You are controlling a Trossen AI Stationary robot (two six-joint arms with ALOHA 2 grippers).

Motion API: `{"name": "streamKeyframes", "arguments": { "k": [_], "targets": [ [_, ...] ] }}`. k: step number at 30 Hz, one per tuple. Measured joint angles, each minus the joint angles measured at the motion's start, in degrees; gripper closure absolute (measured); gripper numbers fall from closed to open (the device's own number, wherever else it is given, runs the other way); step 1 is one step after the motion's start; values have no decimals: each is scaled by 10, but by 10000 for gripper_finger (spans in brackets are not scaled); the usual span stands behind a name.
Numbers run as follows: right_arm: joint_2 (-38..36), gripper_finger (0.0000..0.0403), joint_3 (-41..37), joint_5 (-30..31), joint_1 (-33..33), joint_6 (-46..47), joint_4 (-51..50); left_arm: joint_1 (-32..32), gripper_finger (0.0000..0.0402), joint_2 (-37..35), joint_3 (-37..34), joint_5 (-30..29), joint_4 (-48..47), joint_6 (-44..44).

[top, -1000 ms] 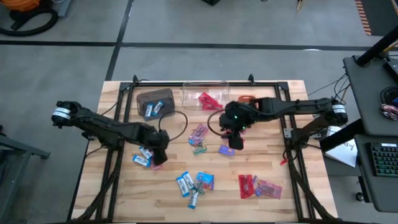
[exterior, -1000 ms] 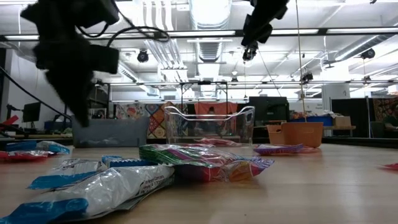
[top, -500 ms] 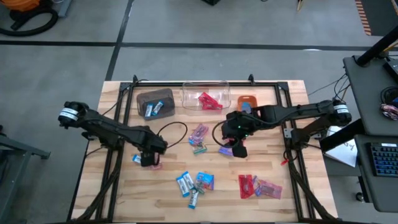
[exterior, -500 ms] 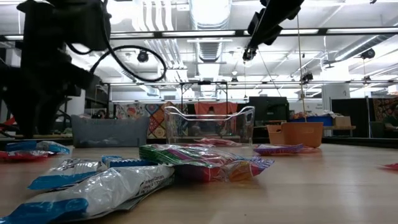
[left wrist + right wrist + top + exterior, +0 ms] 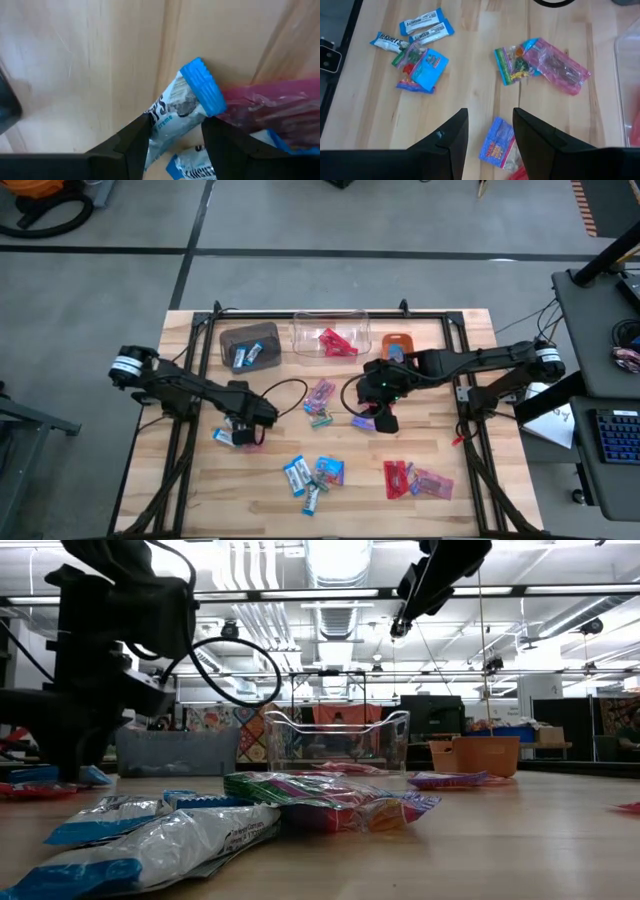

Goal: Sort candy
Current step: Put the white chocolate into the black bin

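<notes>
The bench (image 5: 480,480) is pale wood with a smooth, faintly satin finish and visible grain. The candy (image 5: 312,472) sits in glossy, crinkled plastic wrappers. The middle bin (image 5: 305,330) is clear, shiny plastic. The left fingers (image 5: 131,145) look like matt black plastic.

You see the table (image 5: 470,490) straight down from high above, level from tabletop height, and close from both wrists, all sharing the candy (image 5: 318,472).
</notes>
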Motion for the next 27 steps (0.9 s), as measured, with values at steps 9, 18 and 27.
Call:
{"name": "streamKeyframes", "arguments": {
  "k": [9, 18, 27],
  "targets": [
    [0, 257, -3, 0, 0, 0, 0, 0, 354, 0, 0, -1, 5, 5],
    [0, 257, -3, 0, 0, 0, 0, 0, 388, -29, -1, 0, 11, -7],
    [0, 257, -5, 0, 18, 10, -2, 0, 394, -113, 18, -19, 17, -20]
  ]
}}
